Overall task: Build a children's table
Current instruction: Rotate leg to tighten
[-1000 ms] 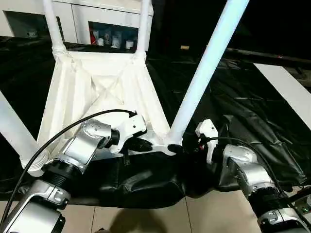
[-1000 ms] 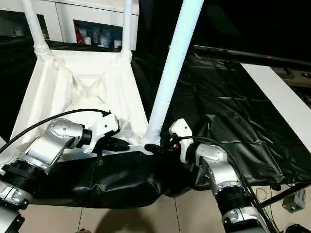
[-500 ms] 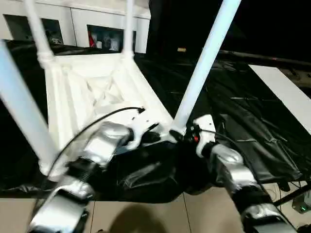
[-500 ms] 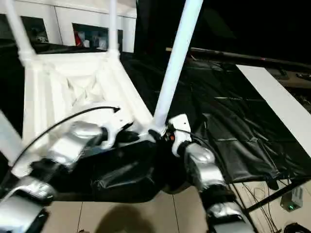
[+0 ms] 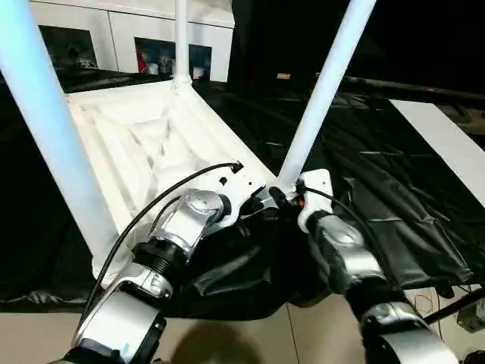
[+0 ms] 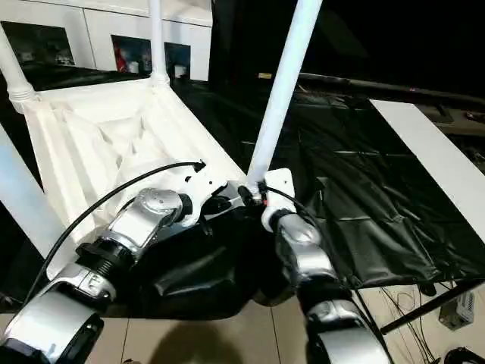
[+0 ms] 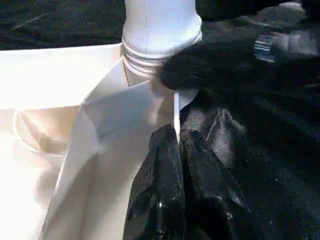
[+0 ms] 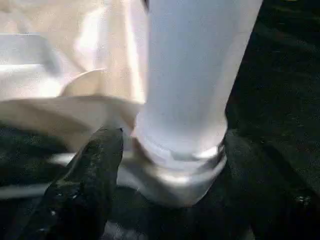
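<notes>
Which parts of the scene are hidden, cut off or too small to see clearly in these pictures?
- Tops of the table legs: cut off by the upper edge of both eye views.
- Near edge of the upturned children's table: hidden behind the left forearm and left end effector in the eye views.
- Items in the cabinet: too small to identify.
- Leg socket's far side: hidden by the leg itself, right wrist view.

The small white plastic children's table (image 5: 144, 144) lies upside down on the black-sheeted worktop (image 5: 394, 189), legs up, with the left claw (image 5: 254, 205) and right claw (image 5: 279, 199) at its near right corner socket, a white glass-door cabinet (image 5: 129, 34) far behind.
</notes>
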